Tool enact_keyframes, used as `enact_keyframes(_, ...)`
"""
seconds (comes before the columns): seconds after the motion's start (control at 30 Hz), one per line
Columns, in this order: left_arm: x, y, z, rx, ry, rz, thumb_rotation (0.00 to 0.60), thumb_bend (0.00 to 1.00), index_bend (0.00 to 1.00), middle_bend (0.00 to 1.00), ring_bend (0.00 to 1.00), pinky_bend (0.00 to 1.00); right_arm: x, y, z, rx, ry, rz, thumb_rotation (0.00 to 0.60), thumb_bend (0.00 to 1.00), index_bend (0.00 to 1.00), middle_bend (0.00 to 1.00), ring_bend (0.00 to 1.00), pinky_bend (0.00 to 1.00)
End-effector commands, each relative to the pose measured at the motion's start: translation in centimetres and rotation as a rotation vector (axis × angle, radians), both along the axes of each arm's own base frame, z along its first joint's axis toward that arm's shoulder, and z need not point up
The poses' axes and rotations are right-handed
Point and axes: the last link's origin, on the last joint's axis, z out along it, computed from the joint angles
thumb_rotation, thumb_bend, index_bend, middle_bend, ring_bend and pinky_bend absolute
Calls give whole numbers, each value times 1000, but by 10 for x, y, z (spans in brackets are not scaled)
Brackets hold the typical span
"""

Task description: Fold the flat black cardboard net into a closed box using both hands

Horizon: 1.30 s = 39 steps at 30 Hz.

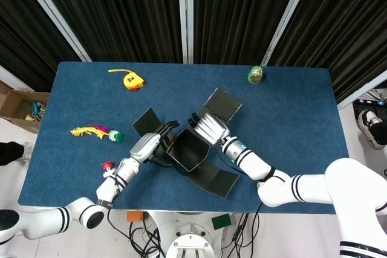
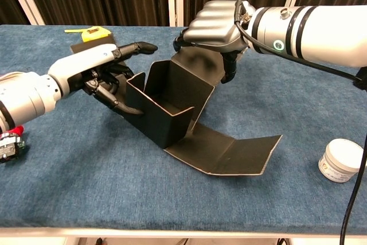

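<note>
The half-formed black cardboard net [image 2: 172,107] is held mid-table between the hands, its left wall braced by the left hand [image 2: 106,76], its far flap gripped by the right hand [image 2: 215,24], the long unfolded flap trailing toward the near right.

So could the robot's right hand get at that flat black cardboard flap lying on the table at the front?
Probably yes, but not at once. The flat black cardboard flap lies bare with nothing over it, yet the right hand is busy gripping the raised rear panel.
</note>
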Motion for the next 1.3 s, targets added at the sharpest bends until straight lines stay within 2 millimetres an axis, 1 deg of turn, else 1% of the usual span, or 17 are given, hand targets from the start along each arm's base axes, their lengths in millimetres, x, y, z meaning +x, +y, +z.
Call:
enact_keyframes(0.03,-2,0,-2,-72,-29,34,600,37,0,0,416,801,-1,0,1,-12,40,72,600,313,545,418,768,1000)
enact_keyframes(0.27,-5,-1,-7,-186,-84,90,600,38,0,0,415,803,1,4,3,-22,77,201,600,313,549,418,776,1000)
enact_keyframes(0.5,-3,-8,-17,-317,-163,146,600,38,0,0,416,803,8,14,2,-28,95,327,600,314,550,418,776,1000)
enact_keyframes(0.77,-7,-12,-25,-373,-226,173,600,37,2,4,419,803,15,21,0,-29,58,368,600,313,552,410,776,1000)
enact_keyframes(0.83,-8,-13,-27,-383,-249,189,600,38,27,43,431,803,17,23,-1,-26,44,373,600,313,552,398,776,1000)
enact_keyframes(0.9,-9,-13,-28,-389,-270,207,600,37,92,113,451,803,19,25,-3,-15,19,365,600,313,541,387,775,1000)
enact_keyframes(0.97,-11,-11,-29,-378,-266,204,600,37,162,171,469,803,20,26,-4,-3,-5,349,600,315,507,373,773,1000)
enact_keyframes(1.0,-11,-11,-29,-373,-265,202,600,36,184,188,474,803,20,26,-4,1,-14,337,600,316,456,355,773,1000)
enact_keyframes(1.03,-12,-11,-30,-370,-262,203,600,37,218,218,481,803,20,25,-4,8,-23,320,600,317,338,315,769,1000)
enact_keyframes(1.07,-13,-11,-30,-367,-258,204,600,36,238,238,483,803,19,25,-4,14,-28,305,600,317,265,290,765,1000)
enact_keyframes(1.1,-14,-11,-30,-368,-253,205,600,36,242,247,484,803,18,24,-3,21,-35,289,600,296,116,218,749,1000)
enact_keyframes(1.13,-14,-11,-30,-369,-252,209,600,36,243,257,484,803,18,23,-3,24,-42,277,600,255,17,147,729,1000)
enact_keyframes(1.17,-15,-11,-31,-368,-251,213,600,36,243,260,483,803,17,22,-2,28,-48,263,600,226,0,109,716,1000)
enact_keyframes(1.23,-16,-11,-32,-368,-243,215,600,34,243,263,483,803,15,21,-3,38,-54,233,600,166,0,32,689,1000)
enact_keyframes(1.3,-16,-11,-32,-368,-241,217,600,32,243,263,483,803,13,21,-3,41,-55,220,600,118,0,3,671,1000)
